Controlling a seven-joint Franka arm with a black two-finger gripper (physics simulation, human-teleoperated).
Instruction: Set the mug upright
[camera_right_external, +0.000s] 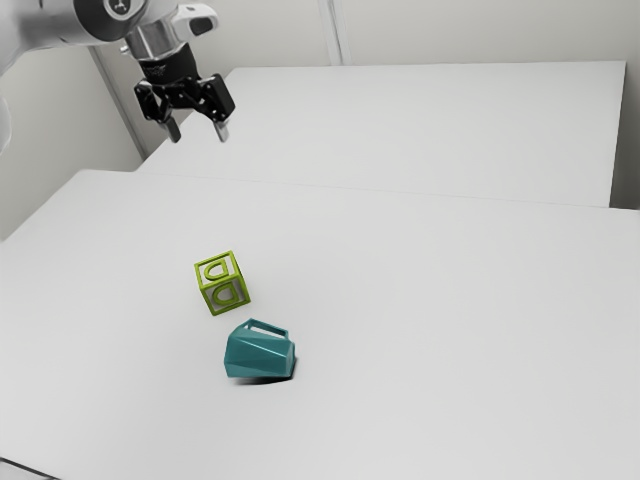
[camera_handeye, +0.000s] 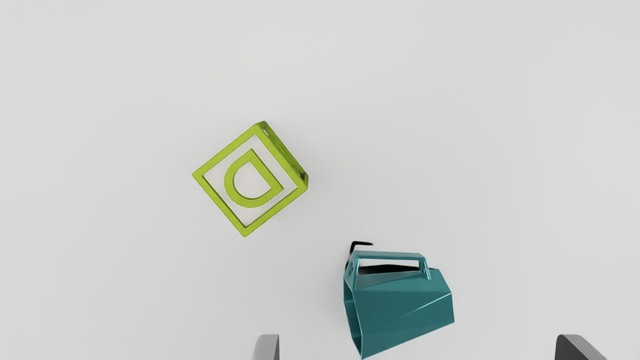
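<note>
Mug (camera_right_external: 260, 352): teal, lying on its side on the white bench (camera_right_external: 430, 320); it is not upright.

Exterior view: the mug's handle (camera_right_external: 268, 326) is on the side toward the yellow-green block (camera_right_external: 221, 283). Which end is the mouth cannot be determined from this angle. The block sits near the mug, the two apart. The hand (camera_right_external: 197, 138) is raised over the far part of the bench, toward the exterior view's left and well apart from both items. It is open, fingers (camera_right_external: 222, 131) spread. The arm (camera_right_external: 60, 22) is cut off by the picture's edge. A thin dark line (camera_right_external: 28, 468) is cut off at the lower left corner; its nature cannot be determined.

Wrist view: the mouth (camera_handeye: 353, 320) is at the mug's end nearer the block, seen at a steep slant, so most of the interior is hidden. The mug's underside is also concealed. Black shadow (camera_handeye: 387, 269) shows through the handle's opening. The block presents a letter D (camera_handeye: 230, 181) on top; one side is sharply foreshortened. The fingers are largely cut off, only their tips visible, standing wide apart.
</note>
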